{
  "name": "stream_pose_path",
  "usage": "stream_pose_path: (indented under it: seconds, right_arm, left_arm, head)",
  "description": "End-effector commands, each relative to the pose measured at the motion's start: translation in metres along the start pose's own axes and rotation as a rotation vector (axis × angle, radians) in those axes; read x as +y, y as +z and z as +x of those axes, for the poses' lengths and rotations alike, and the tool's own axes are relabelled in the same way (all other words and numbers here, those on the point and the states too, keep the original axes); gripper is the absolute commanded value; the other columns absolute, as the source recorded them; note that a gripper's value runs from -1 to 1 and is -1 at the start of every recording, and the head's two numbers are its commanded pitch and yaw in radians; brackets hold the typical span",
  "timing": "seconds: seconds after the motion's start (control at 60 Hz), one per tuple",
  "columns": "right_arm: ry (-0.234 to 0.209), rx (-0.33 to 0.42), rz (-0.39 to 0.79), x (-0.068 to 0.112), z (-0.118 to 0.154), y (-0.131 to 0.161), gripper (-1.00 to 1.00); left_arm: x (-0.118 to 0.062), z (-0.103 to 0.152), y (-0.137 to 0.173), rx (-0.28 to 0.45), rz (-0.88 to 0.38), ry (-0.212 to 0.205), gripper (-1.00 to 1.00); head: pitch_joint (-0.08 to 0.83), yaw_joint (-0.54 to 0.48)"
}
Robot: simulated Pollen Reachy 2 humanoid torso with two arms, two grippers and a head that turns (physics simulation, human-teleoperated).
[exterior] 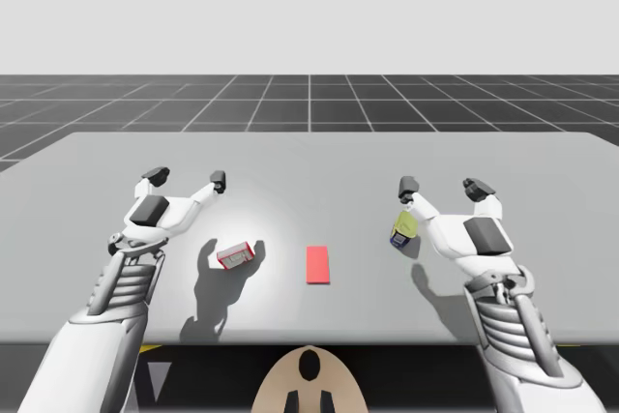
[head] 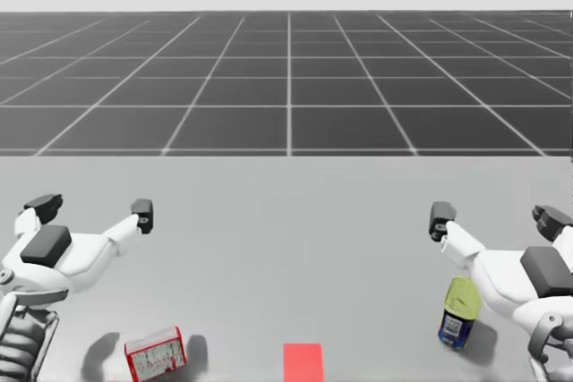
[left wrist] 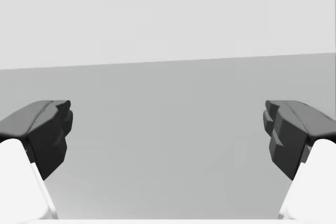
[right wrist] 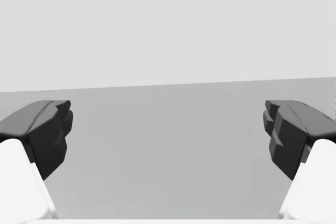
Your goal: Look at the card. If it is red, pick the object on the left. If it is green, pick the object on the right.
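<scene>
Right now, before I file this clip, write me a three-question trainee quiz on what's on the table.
1. True or false: the flat red card lies between the small red-and-white box and the yellow-green bottle with a blue label.
2. Multiple choice: my left gripper is A) open, holding nothing; B) shut on the box; C) shut on the card.
3. Fill in: going by the card's colour, the object to pick is the ____.
Key: 1 true; 2 A; 3 box.
</scene>
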Motion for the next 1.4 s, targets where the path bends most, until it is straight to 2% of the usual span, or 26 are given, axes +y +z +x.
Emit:
stream_pose_path:
  seconds: [0.017,0.317,0.55,0.8,0.967,1.233,1.4]
  right_arm:
    - [-0.005,0.006,-0.007,0.002,-0.0024,-0.0002,-1.0]
    - [0.01,-0.001,-0.016,0.0012,-0.0009,0.0,-1.0]
    - [0.015,0.002,-0.022,0.0012,-0.0024,-0.0004,-1.0]
    - [0.021,0.001,-0.017,0.0022,-0.0026,-0.0009,-1.0]
    - [0.023,-0.002,-0.02,0.0019,-0.0023,-0.0008,-1.0]
    - [0.019,-0.004,-0.019,0.0028,-0.0019,0.0001,-1.0]
    - [0.017,-0.007,-0.021,0.0033,-0.0022,-0.0002,-1.0]
  left_arm:
    - [-0.0004,-0.0003,0.0,-0.001,-0.004,-0.006,-1.0]
    - [-0.0006,0.0016,0.0009,-0.002,-0.005,0.0,-1.0]
    - [-0.0006,0.004,0.0024,-0.008,-0.011,-0.001,-1.0]
    - [0.0003,0.0067,0.0036,-0.014,-0.009,0.003,-1.0]
    - [0.0011,0.0084,0.0042,-0.009,-0.016,0.022,-1.0]
    - [0.0012,0.0078,0.0038,-0.001,-0.019,0.028,-1.0]
    - [0.0015,0.0083,0.0042,0.004,-0.025,0.046,-1.0]
  head:
    - [0.424,0.0]
    - [0.658,0.01]
    - [0.779,-0.01]
    - [0.778,-0.01]
    - [0.771,0.0]
    - [0.759,0.15]
    - [0.749,0.26]
